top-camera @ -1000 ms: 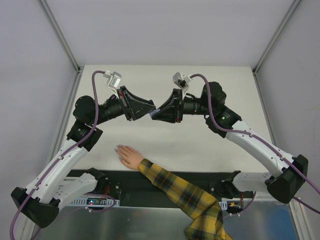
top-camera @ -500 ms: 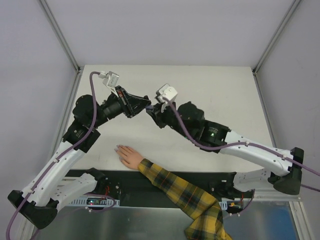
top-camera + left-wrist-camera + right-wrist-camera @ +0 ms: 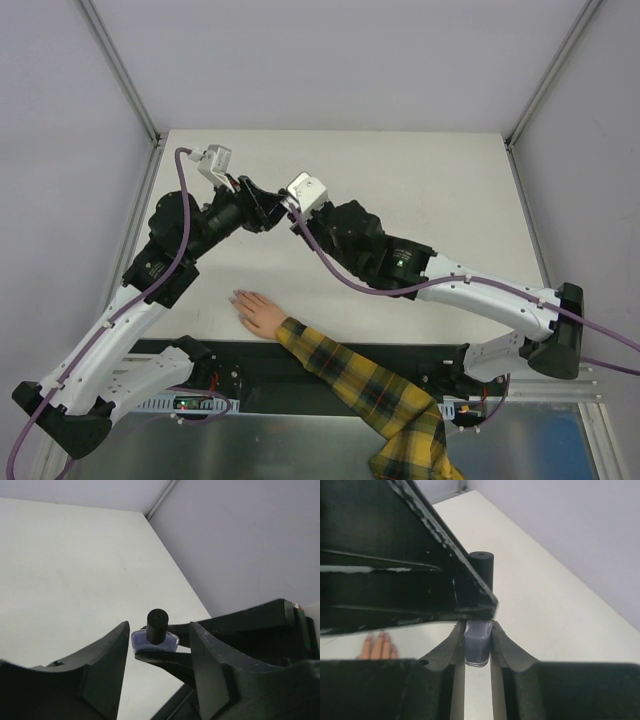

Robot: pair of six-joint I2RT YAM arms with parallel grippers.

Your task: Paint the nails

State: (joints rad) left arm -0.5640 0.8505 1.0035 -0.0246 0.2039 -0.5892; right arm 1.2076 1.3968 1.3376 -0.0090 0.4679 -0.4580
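Observation:
My right gripper (image 3: 478,632) is shut on the small purple polish bottle (image 3: 478,644) and holds it up above the table. The bottle's black cap (image 3: 156,625) points into my left gripper (image 3: 157,647), which is open with a jaw on either side of the cap and not touching it. In the top view the two grippers meet left of centre, left (image 3: 272,206) against right (image 3: 292,214). The peach mannequin hand (image 3: 258,312) lies flat near the front edge, with its plaid sleeve (image 3: 360,385). Its pale nails (image 3: 237,297) are tiny. The fingertips (image 3: 379,647) also show in the right wrist view.
The white table (image 3: 430,190) is walled by grey panels left, right and behind. A black base rail (image 3: 330,365) runs along the near edge under the sleeve. The right arm (image 3: 470,290) stretches across the middle of the table.
Both grippers have shifted left and back together. The right arm has swung and stretched across to the left. The bottle stays between the grippers. The hand has not moved.

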